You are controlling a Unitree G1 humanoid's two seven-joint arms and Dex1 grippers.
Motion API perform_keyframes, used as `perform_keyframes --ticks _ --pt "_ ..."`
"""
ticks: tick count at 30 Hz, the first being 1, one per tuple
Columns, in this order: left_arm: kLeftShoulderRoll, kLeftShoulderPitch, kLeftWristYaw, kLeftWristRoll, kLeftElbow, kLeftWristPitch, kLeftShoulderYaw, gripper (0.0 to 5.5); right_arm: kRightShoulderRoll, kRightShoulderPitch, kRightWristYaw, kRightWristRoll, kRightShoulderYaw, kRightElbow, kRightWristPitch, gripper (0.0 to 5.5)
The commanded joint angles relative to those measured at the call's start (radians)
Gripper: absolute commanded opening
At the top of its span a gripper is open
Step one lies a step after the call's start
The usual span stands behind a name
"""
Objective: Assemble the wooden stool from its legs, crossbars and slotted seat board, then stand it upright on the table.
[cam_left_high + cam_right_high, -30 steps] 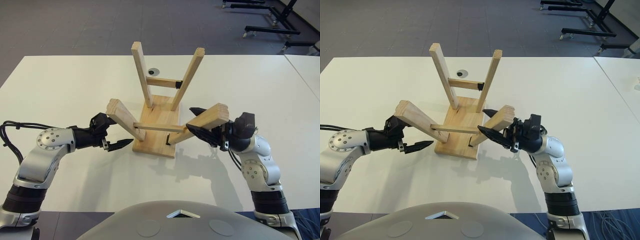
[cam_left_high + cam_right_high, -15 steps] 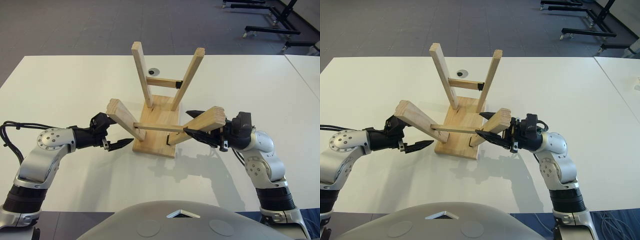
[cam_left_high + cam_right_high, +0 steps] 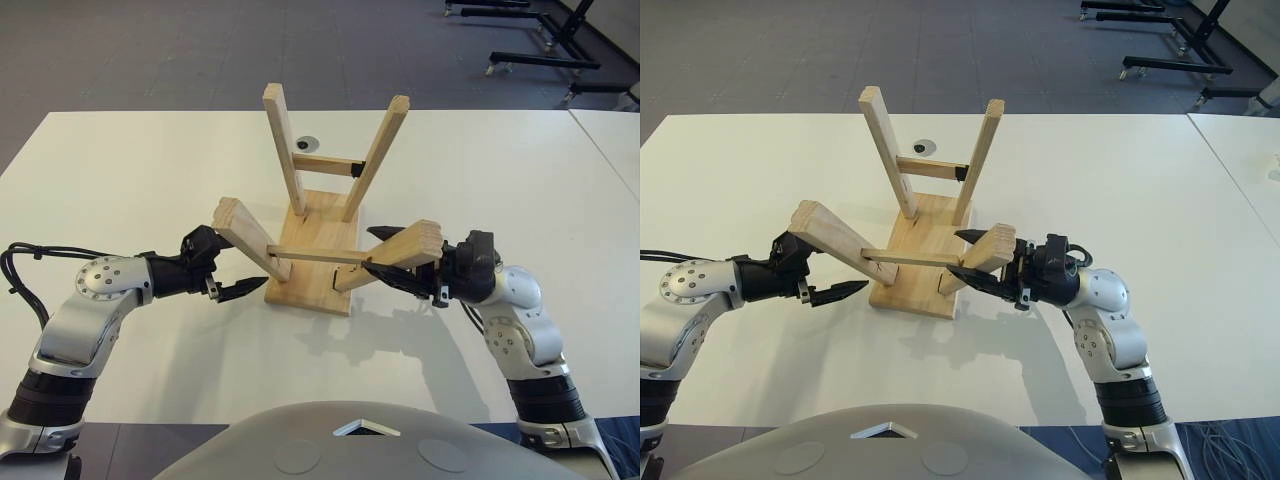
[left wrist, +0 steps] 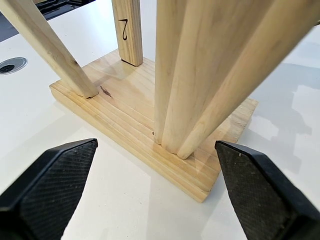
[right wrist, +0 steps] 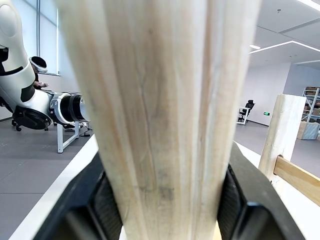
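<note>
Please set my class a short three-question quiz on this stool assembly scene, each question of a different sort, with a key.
1. Multiple choice: what does the right gripper grip? A a far leg. B the near right leg. C a crossbar.
2. True or false: the left gripper is shut on a leg.
3. Fill the gap: the seat board lies flat on the ____, with the legs pointing up.

Key: 1 B. 2 false, it is open. 3 table.
</note>
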State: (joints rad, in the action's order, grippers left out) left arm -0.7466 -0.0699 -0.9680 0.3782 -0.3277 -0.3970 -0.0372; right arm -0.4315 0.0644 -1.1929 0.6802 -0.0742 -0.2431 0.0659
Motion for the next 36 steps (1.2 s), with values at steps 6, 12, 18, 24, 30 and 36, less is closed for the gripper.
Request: perform_keyframes --ticks 6,12,18,24,30,36 --pt "0.006 0.010 0.006 -0.017 0.005 0.012 -0.016 4.32 0.017 -0.029 0.018 -0.033 -0.032 0.028 -0.041 2.05" --pt "0.015 0.019 0.008 -0.021 0.009 0.016 -0.022 4.32 0.014 -0.034 0.011 -0.048 -0.036 0.045 -0.037 2.05" --pt "0.036 0.033 0.018 -0.028 0.008 0.017 -0.044 4.32 0.008 -0.057 0.011 -0.087 -0.066 0.057 -0.035 2.05" --pt "0.046 0.029 0.027 -0.031 0.001 0.017 -0.052 4.32 -0.015 -0.082 0.075 -0.119 -0.088 0.042 -0.102 2.05" --pt "0.050 0.034 0.032 -0.033 0.004 0.019 -0.057 4.32 -0.019 -0.091 0.084 -0.116 -0.099 0.035 -0.117 2.05" --pt "0.062 0.022 0.050 -0.038 0.002 0.022 -0.055 4.32 -0.027 -0.132 0.052 -0.090 -0.083 0.036 -0.132 2.95"
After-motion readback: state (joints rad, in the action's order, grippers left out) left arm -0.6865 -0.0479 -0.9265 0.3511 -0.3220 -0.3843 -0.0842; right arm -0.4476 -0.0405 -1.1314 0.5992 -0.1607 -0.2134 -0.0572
